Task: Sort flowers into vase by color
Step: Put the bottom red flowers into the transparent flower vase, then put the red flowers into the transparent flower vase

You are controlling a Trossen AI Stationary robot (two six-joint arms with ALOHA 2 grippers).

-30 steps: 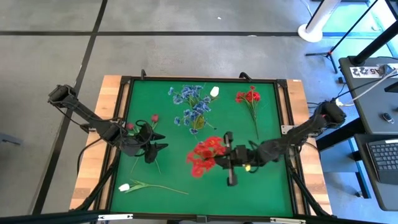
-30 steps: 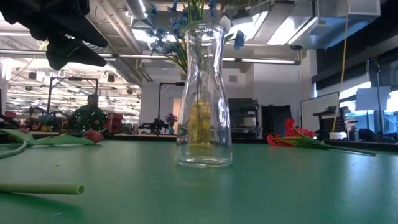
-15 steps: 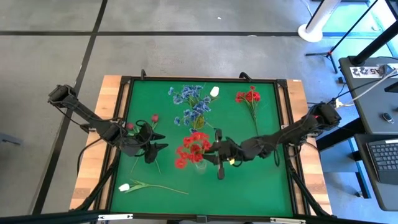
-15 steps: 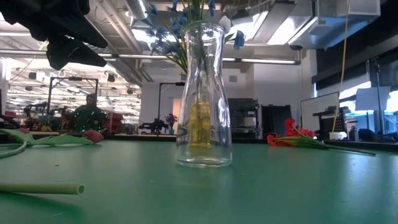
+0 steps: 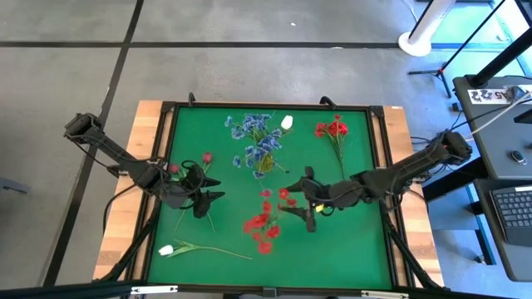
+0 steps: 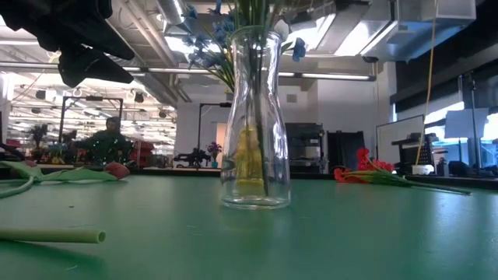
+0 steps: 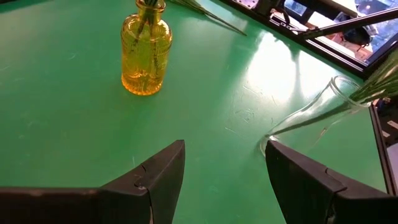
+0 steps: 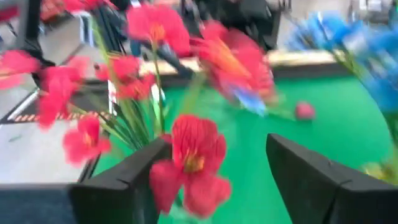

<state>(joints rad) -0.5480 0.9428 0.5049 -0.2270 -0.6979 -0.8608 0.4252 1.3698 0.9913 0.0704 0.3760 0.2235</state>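
My right tool (image 5: 304,209) hangs wide open beside the red spray (image 5: 264,224), whose stems stand in the clear vase (image 6: 255,117) mid-bench; my left tool (image 5: 202,199) waits, also open.

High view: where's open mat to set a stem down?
Free: the near-right corner of the green mat, below the right gripper, and the far-left corner above the dark pink bud. Crowded: centre, around the blue flowers and the red spray.
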